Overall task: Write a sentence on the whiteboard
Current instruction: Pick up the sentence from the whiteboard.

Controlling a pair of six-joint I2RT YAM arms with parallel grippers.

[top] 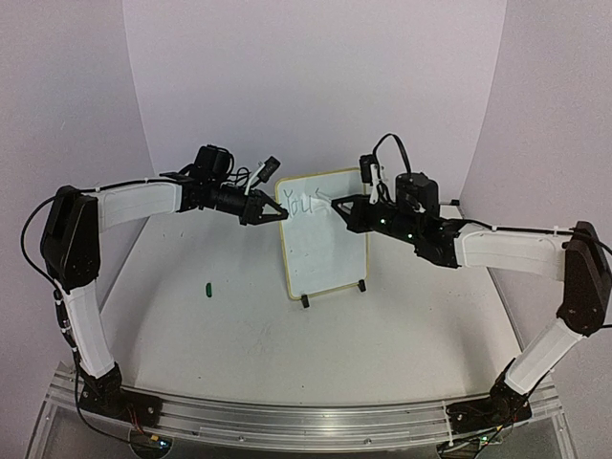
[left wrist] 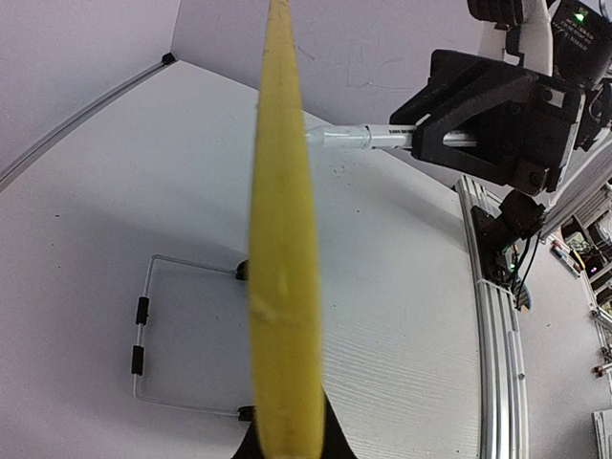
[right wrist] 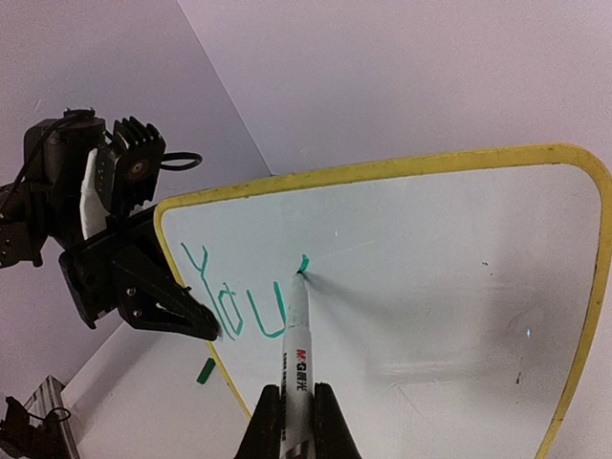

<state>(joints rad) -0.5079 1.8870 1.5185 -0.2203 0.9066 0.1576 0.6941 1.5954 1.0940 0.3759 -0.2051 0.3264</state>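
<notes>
My left claw (top: 276, 212) is clamped on the left edge of the small yellow-framed whiteboard (top: 330, 251), which stands toward the worktop's far edge, mid-width. Of the green handwritten sentence (right wrist: 232, 304), only "You" and one further stroke are down; I judge most remains. My right claw (right wrist: 293, 409) grips the white marker (right wrist: 297, 335), tip on the board.

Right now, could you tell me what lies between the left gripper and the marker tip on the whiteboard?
The green word "You" of the sentence, clearest in the right wrist view.
</notes>
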